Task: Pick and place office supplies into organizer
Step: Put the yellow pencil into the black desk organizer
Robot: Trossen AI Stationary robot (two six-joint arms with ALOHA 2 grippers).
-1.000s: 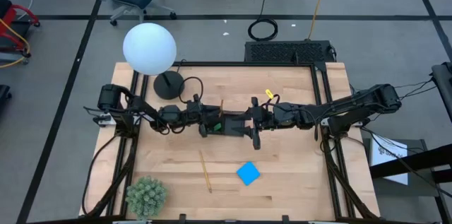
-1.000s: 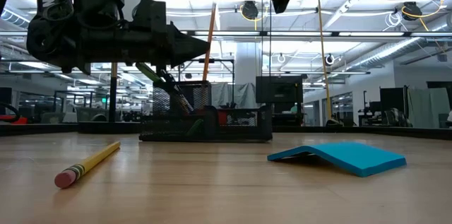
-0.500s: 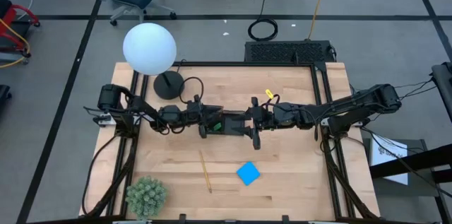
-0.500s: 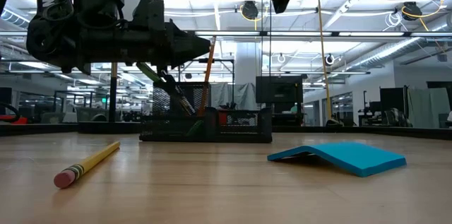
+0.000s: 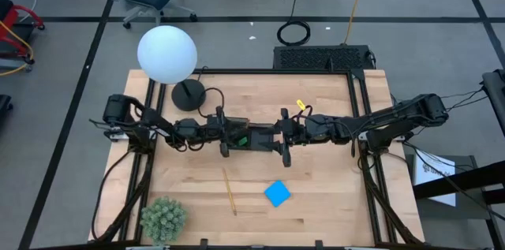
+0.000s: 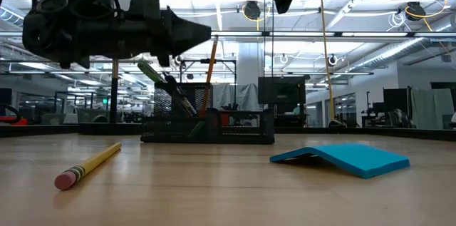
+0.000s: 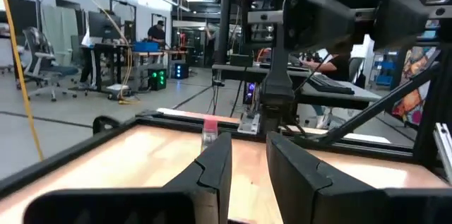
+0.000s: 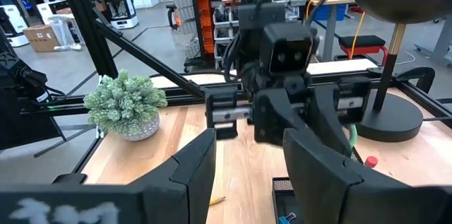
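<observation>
The black organizer [image 5: 254, 137] [image 6: 235, 127] stands mid-table between my two grippers. An orange pencil [image 6: 208, 76] stands in its taller mesh section, eraser end [image 7: 210, 126] up; green-handled scissors [image 6: 152, 71] and a dark pen lean there too. My left gripper [image 5: 231, 135] [image 7: 248, 146] hovers open just left of and above the organizer, level with the pencil's top, nothing between its fingers. My right gripper [image 5: 278, 136] [image 8: 247, 146] hangs open higher up, on the organizer's right. A second pencil [image 5: 230, 191] [image 6: 89, 165] and the blue pad [image 5: 277, 193] [image 6: 340, 158] lie flat on the table nearer the front.
A white globe lamp [image 5: 166, 54] with a round black base [image 5: 188, 94] stands at the far left. A spiky green plant ball [image 5: 163, 218] sits at the near left corner. Bare wood lies between the loose pencil, the pad and the organizer.
The orange pencil, held high in my left gripper a second ago, has dropped down into the organizer's tall section and now stands there on its own. My left gripper has let it go, then risen a little.
</observation>
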